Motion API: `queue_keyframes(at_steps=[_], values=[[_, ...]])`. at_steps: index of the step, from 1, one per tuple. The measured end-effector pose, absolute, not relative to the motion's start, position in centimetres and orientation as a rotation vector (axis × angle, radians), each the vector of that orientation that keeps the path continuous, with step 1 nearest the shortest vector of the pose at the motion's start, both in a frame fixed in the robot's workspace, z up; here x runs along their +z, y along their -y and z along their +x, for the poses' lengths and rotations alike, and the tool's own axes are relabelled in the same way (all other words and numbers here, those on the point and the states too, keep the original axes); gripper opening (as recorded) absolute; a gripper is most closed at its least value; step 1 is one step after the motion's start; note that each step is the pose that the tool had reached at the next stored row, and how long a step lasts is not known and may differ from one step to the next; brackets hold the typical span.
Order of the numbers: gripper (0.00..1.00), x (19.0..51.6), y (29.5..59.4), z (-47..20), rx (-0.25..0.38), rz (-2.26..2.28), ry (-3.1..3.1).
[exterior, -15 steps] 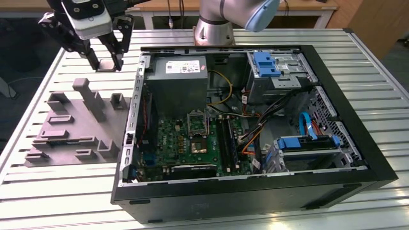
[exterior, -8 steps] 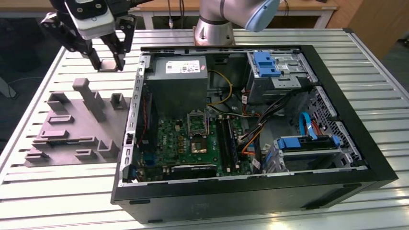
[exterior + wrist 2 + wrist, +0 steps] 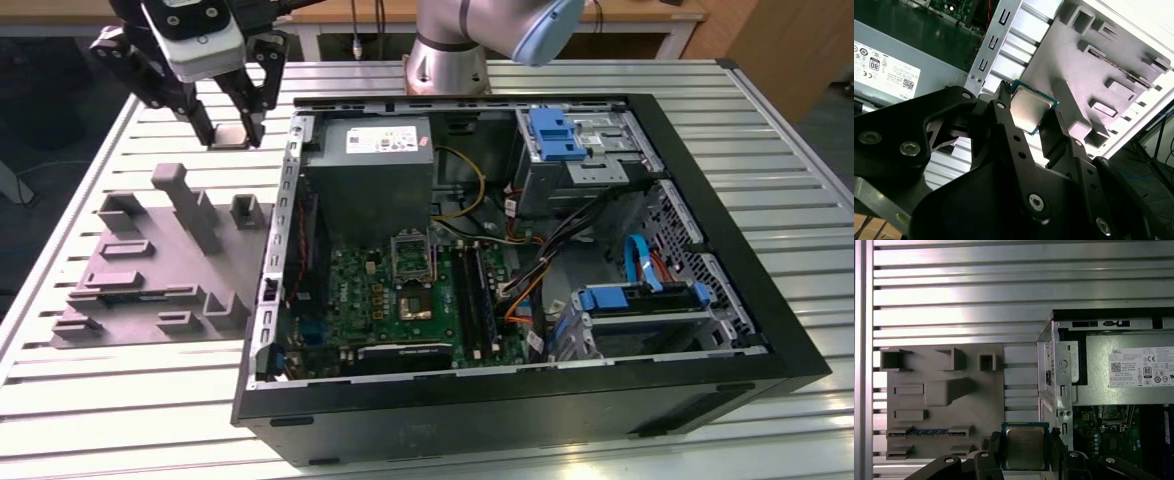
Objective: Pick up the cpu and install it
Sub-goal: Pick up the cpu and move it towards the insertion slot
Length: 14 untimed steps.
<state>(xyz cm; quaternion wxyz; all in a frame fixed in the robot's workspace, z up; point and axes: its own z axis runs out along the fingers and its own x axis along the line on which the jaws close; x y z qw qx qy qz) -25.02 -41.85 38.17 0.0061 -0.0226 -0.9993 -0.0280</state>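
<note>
Black gripper (image 3: 1030, 111) fingers (image 3: 1004, 117) fill the near ground in both wrist views, their jaws pinching the cpu (image 3: 1026, 111) by two opposite edges. The cpu is a thin square chip with a pale silvery-beige metal lid and a dark green rim, its lid facing the cameras in both wrist views; no print on it can be made out.

In the first wrist view the gripper (image 3: 1025, 452) holds the cpu (image 3: 1025, 445) above the slatted aluminium worktop (image 3: 954, 300), over the strip between a grey moulded fixture (image 3: 944, 365) and the wall of an open desktop computer case (image 3: 1054, 370).

In the exterior view the gripper (image 3: 234, 137) hangs off the worktop (image 3: 134, 400) towards its far edge on the exterior view's left, beyond the grey fixture (image 3: 147, 270) and just outside the far corner of the case (image 3: 747, 290); the cpu (image 3: 232, 136) shows as a small pale patch between the fingertips, clear of every surface.

Inside the case, lying on its side with the panel off, a green motherboard (image 3: 380, 300) carries a black metal-framed socket (image 3: 410, 257) near its middle, well apart from the held chip. Behind it sits a grey power supply box (image 3: 380, 175) with a white label (image 3: 383, 140) printed with certification marks and a barcode. Blue drive caddies (image 3: 554, 135) sit at the case's far and near ends on the exterior view's right. The arm's base (image 3: 454, 60) stands on the worktop's far edge.
</note>
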Motion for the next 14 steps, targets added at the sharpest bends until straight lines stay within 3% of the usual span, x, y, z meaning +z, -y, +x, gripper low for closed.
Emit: queue_keyframes(at_steps=[14], values=[[0.47,38.18,41.85,-24.53,-0.088,-0.071,3.127]])
